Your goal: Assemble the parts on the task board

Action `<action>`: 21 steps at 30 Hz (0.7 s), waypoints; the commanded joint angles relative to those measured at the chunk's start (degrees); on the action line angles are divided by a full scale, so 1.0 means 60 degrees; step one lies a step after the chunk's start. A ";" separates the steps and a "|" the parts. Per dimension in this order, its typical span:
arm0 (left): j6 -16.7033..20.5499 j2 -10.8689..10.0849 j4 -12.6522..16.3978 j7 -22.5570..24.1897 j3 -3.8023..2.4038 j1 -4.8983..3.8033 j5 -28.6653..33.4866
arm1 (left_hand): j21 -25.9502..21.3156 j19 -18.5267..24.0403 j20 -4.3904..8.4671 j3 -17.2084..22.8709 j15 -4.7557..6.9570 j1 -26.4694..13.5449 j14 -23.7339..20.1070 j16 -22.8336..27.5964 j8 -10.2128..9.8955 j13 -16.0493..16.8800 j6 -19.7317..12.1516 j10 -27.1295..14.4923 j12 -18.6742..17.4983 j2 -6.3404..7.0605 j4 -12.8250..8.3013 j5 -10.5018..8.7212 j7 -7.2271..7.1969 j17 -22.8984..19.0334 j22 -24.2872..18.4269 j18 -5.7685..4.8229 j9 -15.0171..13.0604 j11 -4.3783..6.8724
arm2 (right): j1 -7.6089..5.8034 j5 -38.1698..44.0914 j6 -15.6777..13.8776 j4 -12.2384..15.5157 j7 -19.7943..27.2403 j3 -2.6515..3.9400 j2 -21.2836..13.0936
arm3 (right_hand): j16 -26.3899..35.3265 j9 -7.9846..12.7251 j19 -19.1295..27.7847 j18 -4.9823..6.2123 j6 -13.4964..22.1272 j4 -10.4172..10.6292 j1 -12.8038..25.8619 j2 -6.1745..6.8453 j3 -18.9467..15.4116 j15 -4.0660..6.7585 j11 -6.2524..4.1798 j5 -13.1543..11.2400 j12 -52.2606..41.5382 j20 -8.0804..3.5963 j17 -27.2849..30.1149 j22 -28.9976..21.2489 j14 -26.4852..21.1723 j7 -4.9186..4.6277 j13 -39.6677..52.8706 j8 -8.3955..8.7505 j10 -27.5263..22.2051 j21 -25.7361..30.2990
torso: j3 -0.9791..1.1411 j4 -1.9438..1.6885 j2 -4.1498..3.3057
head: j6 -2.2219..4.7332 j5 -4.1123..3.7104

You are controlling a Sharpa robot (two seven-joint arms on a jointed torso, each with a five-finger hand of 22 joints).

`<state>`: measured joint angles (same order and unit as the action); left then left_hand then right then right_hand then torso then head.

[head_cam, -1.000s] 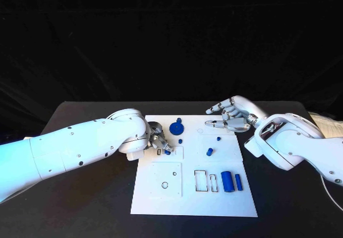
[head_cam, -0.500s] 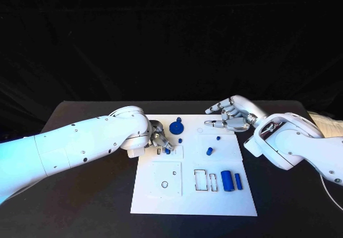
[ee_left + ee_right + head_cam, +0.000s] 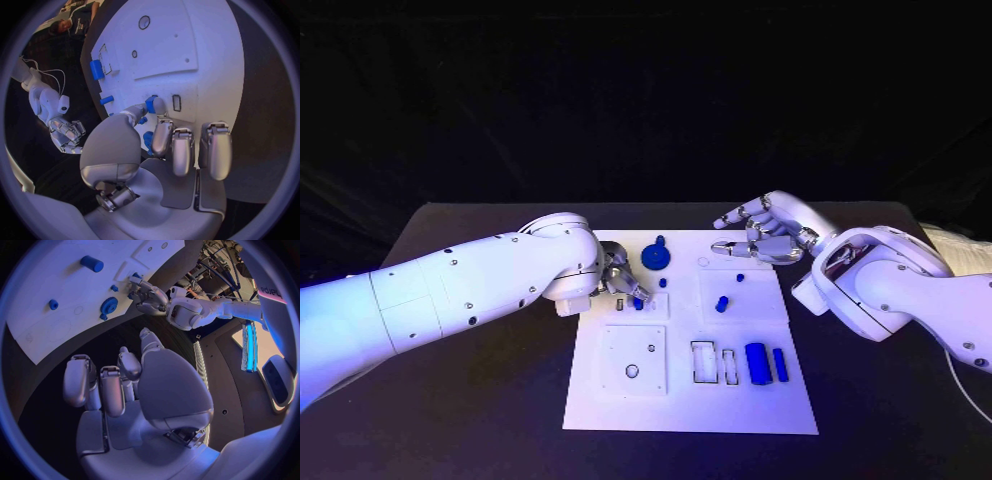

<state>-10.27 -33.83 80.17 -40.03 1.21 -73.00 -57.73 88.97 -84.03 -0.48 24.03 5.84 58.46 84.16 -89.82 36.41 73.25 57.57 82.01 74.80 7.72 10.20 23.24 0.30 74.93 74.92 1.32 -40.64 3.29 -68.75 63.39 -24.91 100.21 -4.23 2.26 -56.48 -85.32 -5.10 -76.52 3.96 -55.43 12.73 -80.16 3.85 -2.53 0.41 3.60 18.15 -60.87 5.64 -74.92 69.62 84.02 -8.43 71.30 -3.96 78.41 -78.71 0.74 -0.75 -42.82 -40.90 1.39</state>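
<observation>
Left hand (image 3: 619, 281) pinches a small blue part (image 3: 150, 104) above the task board (image 3: 689, 400). Right hand (image 3: 764, 236) hovers near the board's far right corner, fingers spread, holding nothing.

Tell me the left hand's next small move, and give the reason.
Probably lower the small blue part, pinched in the left hand, into the board slot beside it. The part hangs just above the task board, and the right hand holds nothing, off the board's edge.
</observation>
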 commanded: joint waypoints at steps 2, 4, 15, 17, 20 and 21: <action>-0.0265 0.0044 0.0009 -0.0562 0.0115 0.0164 -0.0032 | 0.0035 -0.0905 0.0064 -0.0425 0.0073 -0.0134 0.0973 -0.0029 -0.0165 0.0056 0.0091 0.0098 0.0075 0.0006 0.0117 -0.0003 -0.0013 0.2512 0.2330 -0.0171 -0.0039 0.0026 | 0.0007 0.0071 0.0118 0.0019 0.0014 0.0000 0.0000 | 0.0064 -0.0011 0.0032 0.0102 -0.0068 0.0053 0.0085 -0.0100 -0.0099 0.0072 -0.0057 -0.0151 0.0027 -0.0026 -0.1131 -0.0006 0.0684 0.0017 -0.0016 -0.0015 -0.0009 0.0060 | 0.0000 0.0002 0.0008 | -0.0006 0.0007; -0.0243 0.0030 0.0021 -0.0561 0.0113 0.0165 -0.0044 | 0.0040 -0.0908 0.0068 -0.0585 0.0076 -0.0135 0.0973 -0.0029 -0.0158 0.0081 0.0112 0.0113 0.0096 0.0003 0.0160 -0.0004 -0.0017 0.2512 0.2336 -0.0172 -0.0055 0.0031 | 0.0007 0.0066 0.0118 0.0017 0.0016 0.0000 -0.0002 | 0.0063 -0.0011 0.0028 0.0100 -0.0070 0.0065 0.0097 -0.0107 -0.0114 0.0072 -0.0057 -0.0184 0.0026 -0.0026 -0.1134 -0.0001 0.0685 0.0018 -0.0018 -0.0014 -0.0008 0.0059 | 0.0001 -0.0001 0.0005 | -0.0001 0.0005; -0.0056 -0.0109 0.0150 -0.0556 0.0081 0.0170 -0.0131 | 0.0056 -0.0921 0.0083 -0.1611 0.0084 -0.0209 0.0973 -0.0029 -0.0140 0.0123 0.0168 0.0138 0.0117 0.0012 0.0534 -0.0286 -0.0028 0.2512 0.2363 -0.0179 -0.0132 0.0043 | 0.0007 0.0058 0.0123 0.0009 0.0025 0.0000 -0.0005 | 0.0068 -0.0012 0.0029 0.0101 -0.0071 0.0084 0.0117 -0.0114 -0.0142 0.0072 -0.0056 -0.0235 0.0019 -0.0026 -0.1129 -0.0006 0.0685 0.0017 -0.0019 -0.0011 -0.0004 0.0063 | 0.0000 0.0000 0.0008 | -0.0004 0.0022; -0.0002 -0.0168 0.0221 -0.0554 0.0070 0.0170 -0.0141 | 0.0054 -0.0920 0.0083 -0.1875 0.0086 -0.0194 0.0973 -0.0029 -0.0143 0.0127 0.0170 0.0140 0.0116 -0.0029 0.0657 -0.0867 -0.0034 0.2512 0.2361 -0.0178 -0.0148 0.0047 | 0.0007 0.0054 0.0127 0.0003 0.0025 0.0000 -0.0007 | 0.0070 -0.0013 0.0028 0.0101 -0.0071 0.0091 0.0125 -0.0117 -0.0152 0.0071 -0.0056 -0.0251 0.0023 -0.0026 -0.1126 -0.0005 0.0684 0.0017 -0.0023 -0.0009 -0.0006 0.0063 | -0.0005 0.0002 0.0006 | 0.0001 0.0028; 0.0088 -0.0307 0.0384 -0.0548 -0.0004 0.0169 -0.0165 | 0.0049 -0.0918 0.0089 -0.2343 0.0091 -0.0154 0.0973 -0.0029 -0.0151 0.0132 0.0163 0.0139 0.0112 -0.0124 0.0936 -0.1793 -0.0034 0.2512 0.2358 -0.0177 -0.0175 0.0048 | 0.0007 0.0050 0.0129 -0.0009 0.0026 0.0000 -0.0009 | 0.0070 -0.0013 0.0028 0.0101 -0.0071 0.0091 0.0125 -0.0117 -0.0152 0.0071 -0.0056 -0.0251 0.0023 -0.0026 -0.1126 -0.0005 0.0684 0.0017 -0.0023 -0.0009 -0.0006 0.0063 | -0.0003 0.0001 0.0010 | -0.0001 0.0033; 0.0112 -0.0348 0.0431 -0.0546 -0.0027 0.0167 -0.0175 | 0.0043 -0.0915 0.0105 -0.2537 0.0079 -0.0106 0.0973 -0.0029 -0.0152 0.0136 0.0158 0.0138 0.0112 -0.0175 0.1021 -0.1981 -0.0036 0.2512 0.2352 -0.0174 -0.0189 0.0049 | 0.0007 0.0048 0.0129 -0.0014 0.0027 0.0000 -0.0010 | 0.0070 -0.0013 0.0028 0.0101 -0.0071 0.0091 0.0125 -0.0117 -0.0152 0.0071 -0.0056 -0.0251 0.0023 -0.0026 -0.1126 -0.0005 0.0684 0.0017 -0.0023 -0.0009 -0.0006 0.0063 | 0.0003 0.0003 0.0011 | -0.0002 0.0034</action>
<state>-9.17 -35.73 82.41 -39.61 0.78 -72.46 -58.55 88.98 -83.94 -0.17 9.34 6.04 57.81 83.96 -89.82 35.16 74.00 58.06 82.42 75.20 7.28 16.07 12.04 0.01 74.92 74.91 1.32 -41.73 3.69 -68.75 63.34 -24.83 100.12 -4.23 2.26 -56.54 -85.11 -5.08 -76.53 3.96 -55.43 13.27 -79.69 3.38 -3.08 0.41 3.60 16.97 -60.86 5.65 -74.91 69.62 84.02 -8.43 71.24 -3.96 78.41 -78.72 0.73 -0.75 -42.80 -40.91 1.57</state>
